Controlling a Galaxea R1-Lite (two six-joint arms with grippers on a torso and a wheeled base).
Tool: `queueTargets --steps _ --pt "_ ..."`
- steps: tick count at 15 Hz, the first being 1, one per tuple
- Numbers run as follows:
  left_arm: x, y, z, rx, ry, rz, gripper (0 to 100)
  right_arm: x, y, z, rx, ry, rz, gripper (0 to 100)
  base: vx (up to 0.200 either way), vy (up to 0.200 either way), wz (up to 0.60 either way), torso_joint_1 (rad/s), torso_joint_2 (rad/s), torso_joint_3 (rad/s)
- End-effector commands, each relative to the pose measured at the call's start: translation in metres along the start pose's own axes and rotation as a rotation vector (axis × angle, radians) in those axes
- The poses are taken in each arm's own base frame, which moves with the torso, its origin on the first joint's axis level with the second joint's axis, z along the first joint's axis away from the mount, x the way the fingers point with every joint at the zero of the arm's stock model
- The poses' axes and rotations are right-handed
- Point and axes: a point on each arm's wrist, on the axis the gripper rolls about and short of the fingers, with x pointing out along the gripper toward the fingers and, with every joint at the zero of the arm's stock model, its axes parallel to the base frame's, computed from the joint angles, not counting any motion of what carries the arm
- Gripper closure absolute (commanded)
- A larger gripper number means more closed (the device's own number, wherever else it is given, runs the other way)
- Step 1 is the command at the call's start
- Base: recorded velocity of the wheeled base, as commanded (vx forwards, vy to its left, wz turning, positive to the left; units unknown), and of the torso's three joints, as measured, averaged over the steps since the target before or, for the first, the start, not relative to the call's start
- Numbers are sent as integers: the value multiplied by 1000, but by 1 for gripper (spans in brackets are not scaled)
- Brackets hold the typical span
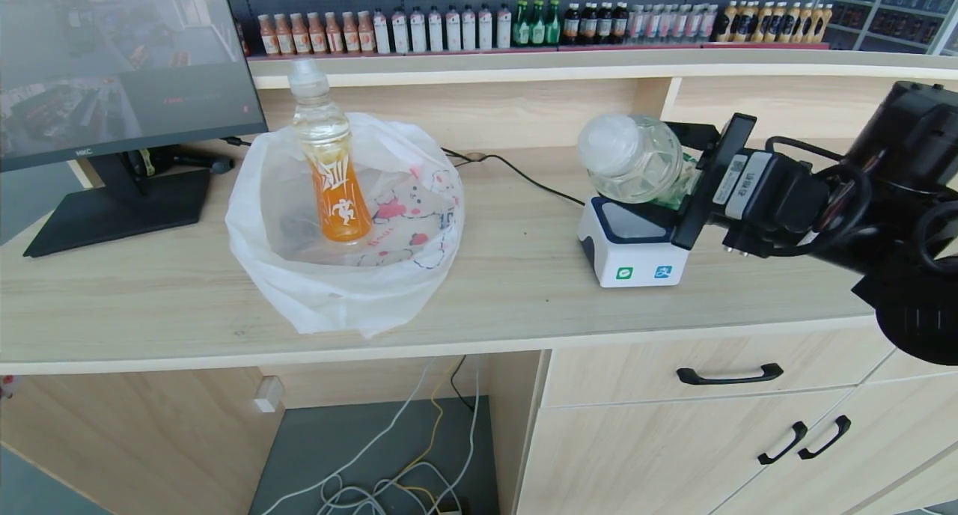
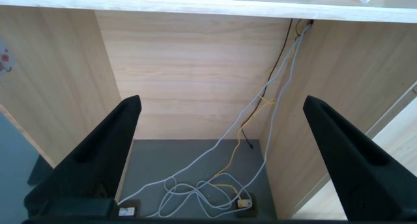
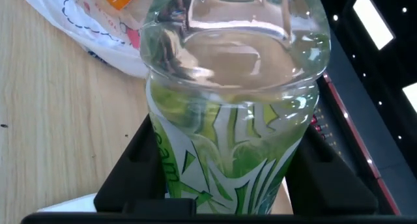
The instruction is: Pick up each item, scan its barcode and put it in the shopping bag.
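My right gripper (image 1: pixel 677 172) is shut on a clear bottle (image 1: pixel 632 156) with a green label, holding it on its side just above the white barcode scanner (image 1: pixel 632 245). In the right wrist view the bottle (image 3: pixel 234 107) sits between the two black fingers (image 3: pixel 140 165). An orange drink bottle (image 1: pixel 333 163) stands upright inside the white shopping bag (image 1: pixel 352 283) on the counter's left half. My left gripper (image 2: pixel 221 165) hangs open below the counter top, with nothing between its fingers (image 2: pixel 98 159), facing the recess with cables.
A monitor (image 1: pixel 112 58) on a black stand occupies the counter's far left. A black cable (image 1: pixel 516 171) runs across the counter behind the scanner. A raised ledge (image 1: pixel 599 62) borders the back. Drawers with black handles (image 1: pixel 730 375) sit below right. Loose cables (image 2: pixel 208 185) lie on the floor.
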Motion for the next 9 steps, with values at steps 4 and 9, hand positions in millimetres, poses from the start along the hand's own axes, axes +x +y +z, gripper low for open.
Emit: queueTargets --steps 4,9 --pt "0 0 0 0 0 1 0 -4 -29 21 115 28 -189 100 0 0 0 0 0 0" --pt "0 0 0 5 0 1 0 5 -14 43 416 -31 -318 100 0 0 0 0 0 0"
